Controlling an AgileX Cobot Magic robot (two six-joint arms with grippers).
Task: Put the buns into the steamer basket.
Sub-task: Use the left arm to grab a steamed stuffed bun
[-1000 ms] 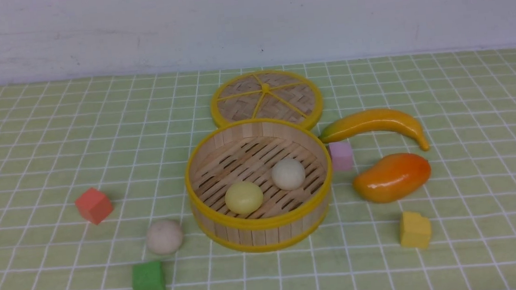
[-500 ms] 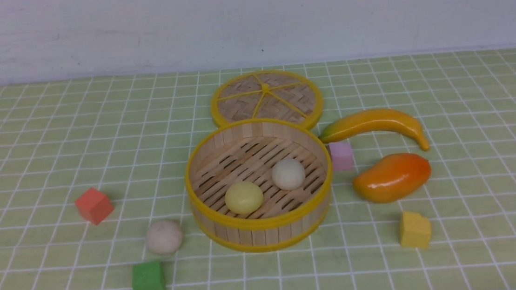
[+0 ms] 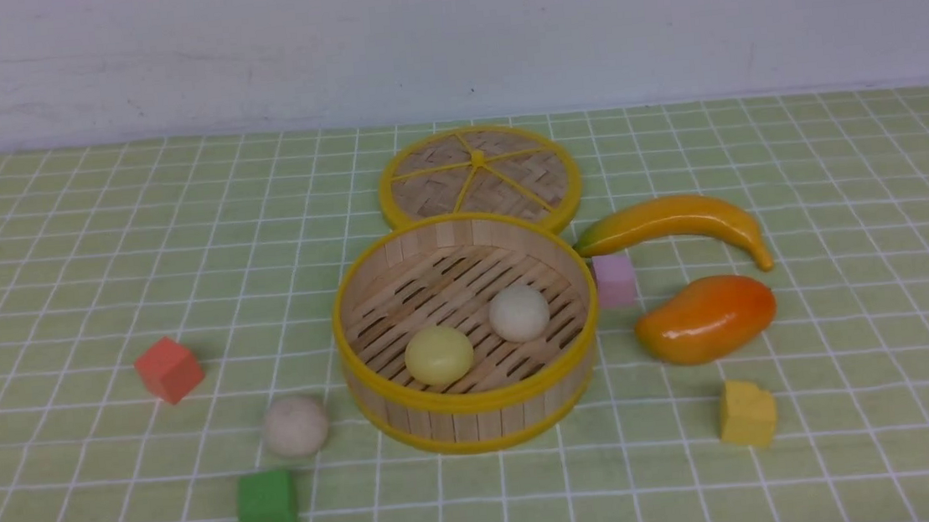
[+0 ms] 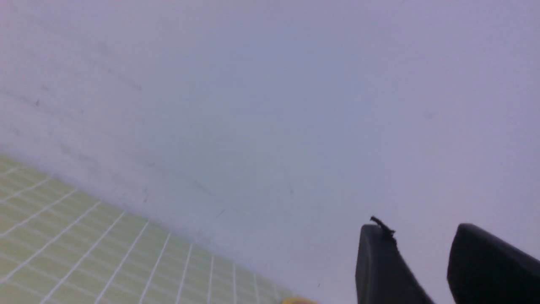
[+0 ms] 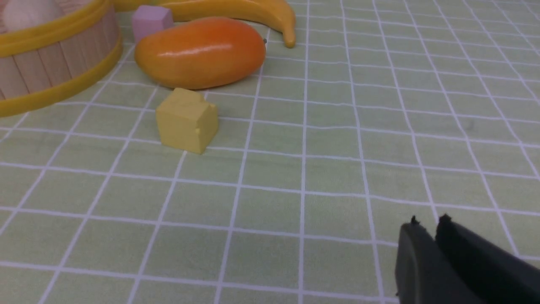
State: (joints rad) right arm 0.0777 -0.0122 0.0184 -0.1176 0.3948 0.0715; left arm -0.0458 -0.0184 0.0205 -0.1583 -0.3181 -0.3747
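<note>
Right gripper (image 5: pixel 427 220) hangs over bare checked cloth (image 5: pixel 320 198), jaws pinched nearly together on nothing, with the yellow cube (image 5: pixel 187 120) and mango (image 5: pixel 200 52) between it and the steamer basket (image 5: pixel 50 31). Left gripper (image 4: pixel 419 228) faces the wall, jaws parted, empty. Yellow bun (image 3: pixel 438 355) and white bun (image 3: pixel 519 312) sit inside the basket, and the third bun (image 3: pixel 296 426) lies just off its left edge, near the green cube (image 3: pixel 266 504).

Comparing the earlier front views with this one, I see nothing change: the loose bun (image 3: pixel 296 426) on the tabletop (image 3: pixel 75 514) does not roll and the steamer basket (image 3: pixel 462 425) gains nothing. My wrist cameras give me no earlier picture to compare against.
</note>
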